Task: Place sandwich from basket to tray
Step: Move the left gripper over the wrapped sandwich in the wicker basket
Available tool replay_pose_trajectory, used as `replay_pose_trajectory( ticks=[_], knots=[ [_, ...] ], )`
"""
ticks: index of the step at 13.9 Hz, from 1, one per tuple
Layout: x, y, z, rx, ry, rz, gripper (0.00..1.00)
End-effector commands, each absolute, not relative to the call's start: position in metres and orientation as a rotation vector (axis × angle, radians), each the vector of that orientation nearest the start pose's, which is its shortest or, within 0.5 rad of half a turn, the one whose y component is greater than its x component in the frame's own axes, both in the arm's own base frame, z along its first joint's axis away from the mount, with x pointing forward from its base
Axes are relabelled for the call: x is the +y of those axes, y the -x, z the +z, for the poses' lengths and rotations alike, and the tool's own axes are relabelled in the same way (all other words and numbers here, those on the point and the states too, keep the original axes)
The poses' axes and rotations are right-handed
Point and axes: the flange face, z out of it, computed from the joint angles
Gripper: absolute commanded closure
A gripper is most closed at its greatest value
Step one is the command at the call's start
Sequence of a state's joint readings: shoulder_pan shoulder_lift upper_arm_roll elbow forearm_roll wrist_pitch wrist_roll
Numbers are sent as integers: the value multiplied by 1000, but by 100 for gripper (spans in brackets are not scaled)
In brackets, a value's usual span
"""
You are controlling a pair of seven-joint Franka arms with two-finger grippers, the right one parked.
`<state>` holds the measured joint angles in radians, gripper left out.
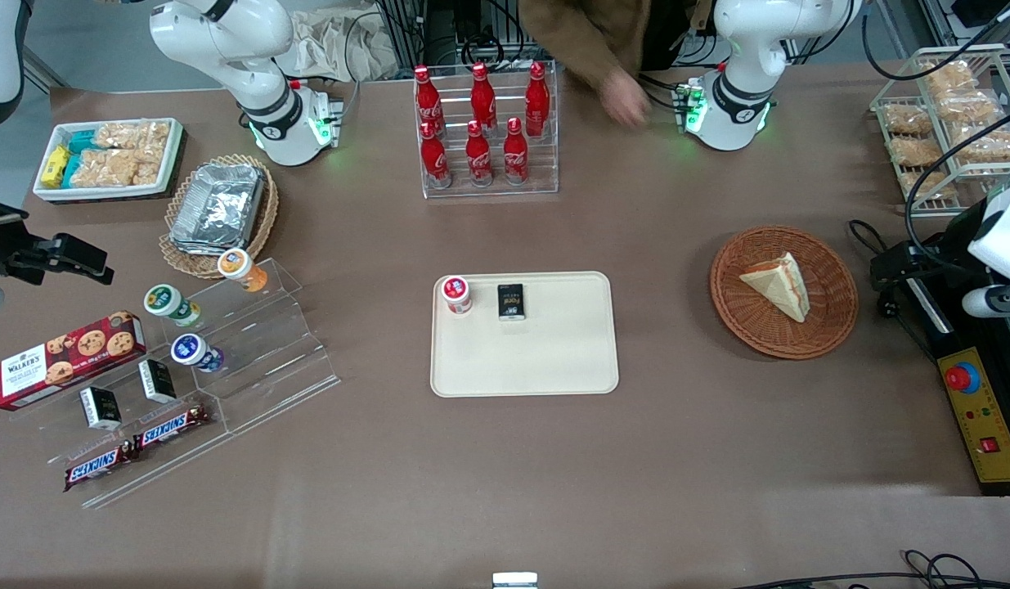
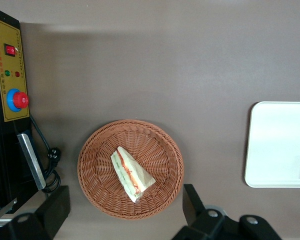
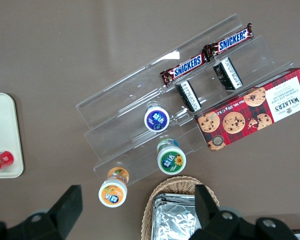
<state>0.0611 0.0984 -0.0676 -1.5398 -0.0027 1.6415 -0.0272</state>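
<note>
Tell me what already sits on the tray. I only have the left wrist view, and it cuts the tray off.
Observer: A red-lidded cup and a small black packet stand on the tray, along its edge farther from the front camera.
Operator: Where does my gripper hang?
Observer: The open gripper hangs off to the side of the basket, toward the working arm's end, not over the sandwich.
Operator: Anyone nearby?
Observer: A person's hand reaches in beside the bottle rack.
</note>
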Motion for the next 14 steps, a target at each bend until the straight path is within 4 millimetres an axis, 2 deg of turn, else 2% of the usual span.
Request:
replay_pose_trajectory(
  ticks=[1,3,4,6,7,9,11,12,14],
  knots=[
    [-2,-590,596,-26,3137,14,0],
    [-3,-587,594,-67,3133,47,0],
    [-2,-585,591,-162,3127,71,0],
    [-2,-577,573,-382,3105,135,0],
    [0,-568,557,-424,3084,185,0],
    [0,-541,535,-478,3074,117,0],
    [0,-515,495,-808,2995,86,0],
    [0,-506,478,-919,2964,50,0],
    [0,-491,445,-1010,2935,36,0]
  ],
)
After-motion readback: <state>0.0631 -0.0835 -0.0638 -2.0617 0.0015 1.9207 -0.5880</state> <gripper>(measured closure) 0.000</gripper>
